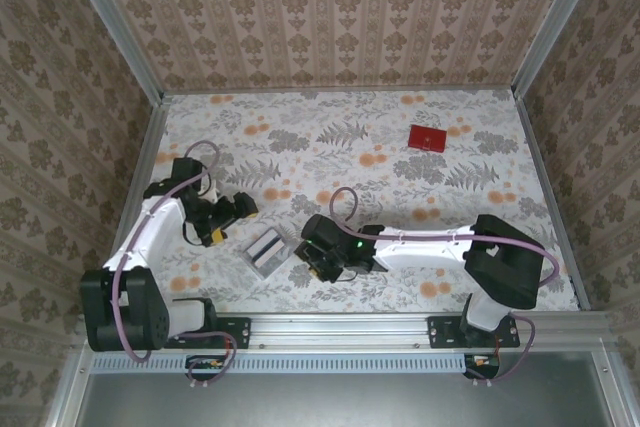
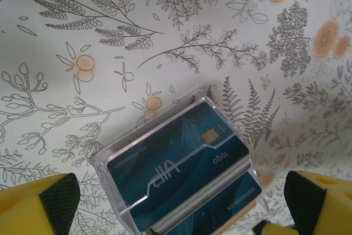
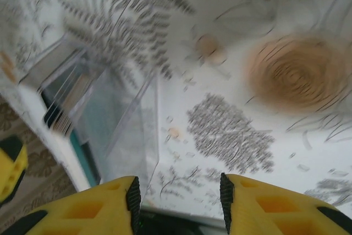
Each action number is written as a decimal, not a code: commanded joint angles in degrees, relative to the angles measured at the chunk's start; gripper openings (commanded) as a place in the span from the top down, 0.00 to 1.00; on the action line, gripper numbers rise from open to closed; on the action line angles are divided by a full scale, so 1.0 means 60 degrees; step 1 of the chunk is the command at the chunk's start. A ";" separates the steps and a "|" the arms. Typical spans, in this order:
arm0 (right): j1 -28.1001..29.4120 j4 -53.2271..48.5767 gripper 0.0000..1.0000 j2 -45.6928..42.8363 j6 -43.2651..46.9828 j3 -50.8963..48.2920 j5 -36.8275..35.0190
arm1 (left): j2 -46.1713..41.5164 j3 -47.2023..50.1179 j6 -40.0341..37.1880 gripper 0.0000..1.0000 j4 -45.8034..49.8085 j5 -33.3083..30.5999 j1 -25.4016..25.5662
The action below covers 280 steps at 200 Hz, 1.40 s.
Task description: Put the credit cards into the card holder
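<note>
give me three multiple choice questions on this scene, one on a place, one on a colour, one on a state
1. Where on the table does the red card holder lie, seen from the top camera?
A. far side, to the right
B. between the two grippers
C. by the left arm's base

2. What colour is the top card in the clear case?
A. red
B. teal-blue
C. yellow

3. How does the left gripper stand?
A. shut on a card
B. shut on the red wallet
C. wide open, holding nothing

Answers: 1 A, it sits alone at the far right, well away from the case; 2 B, the left wrist view shows its teal-blue face; 3 C, its fingers stand far apart, one on either side of the case.
</note>
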<state>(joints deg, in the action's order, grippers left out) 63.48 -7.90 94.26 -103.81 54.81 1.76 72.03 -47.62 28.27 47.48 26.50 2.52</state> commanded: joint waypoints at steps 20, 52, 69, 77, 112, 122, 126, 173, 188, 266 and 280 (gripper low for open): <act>0.0226 -0.0189 0.54 0.0136 0.0256 0.0678 -0.0289 | -0.0244 0.0301 0.0229 0.00 -0.0263 -0.0393 -0.0126; 0.0289 -0.0259 0.55 0.1023 0.0403 0.1303 0.0300 | -0.0365 0.0204 0.0322 0.00 -0.0165 -0.0710 -0.0367; 0.0274 -0.0290 0.65 0.1437 0.0313 0.1519 0.0577 | -0.0457 0.0277 0.0378 0.00 -0.0179 -0.0827 -0.0433; 0.0273 -0.0303 0.67 0.1536 0.0343 0.1572 0.0622 | -0.0487 0.0277 0.0399 0.00 -0.0194 -0.0789 -0.0493; 0.0246 -0.0699 0.75 0.1467 0.0408 0.1562 0.0468 | -0.0690 0.0311 0.0393 0.00 -0.0147 -0.0951 -0.0579; 0.0219 -0.0833 0.77 0.1437 0.0571 0.1559 0.0347 | -0.0767 0.0322 0.0428 0.00 -0.0191 -0.0949 -0.0586; 0.0191 -0.0875 0.79 0.1456 0.0635 0.1563 0.0301 | -0.0794 0.0319 0.0442 0.00 -0.0207 -0.0945 -0.0596; -0.0054 -0.0996 0.95 0.1309 0.1082 0.1389 -0.0128 | -0.1033 0.0364 0.0488 0.00 -0.0210 -0.1235 -0.0613; -0.0281 -0.1142 0.95 0.1107 0.1544 0.1355 -0.0182 | -0.1048 0.0360 0.0436 0.00 -0.0292 -0.1072 -0.0639; -0.3346 -0.3714 0.99 -0.0325 0.9468 0.2313 -0.0132 | -0.0936 0.0427 0.0232 0.00 -0.0340 -0.0703 -0.0655; -0.4097 -0.4665 1.00 -0.0143 1.0931 0.2750 0.0163 | -0.0930 0.0377 0.0120 0.00 -0.0327 -0.0601 -0.0655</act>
<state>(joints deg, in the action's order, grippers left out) 44.53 -25.69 94.52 -63.09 64.77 1.93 66.67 -45.63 30.20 45.45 21.39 -0.86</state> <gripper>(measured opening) 0.058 0.997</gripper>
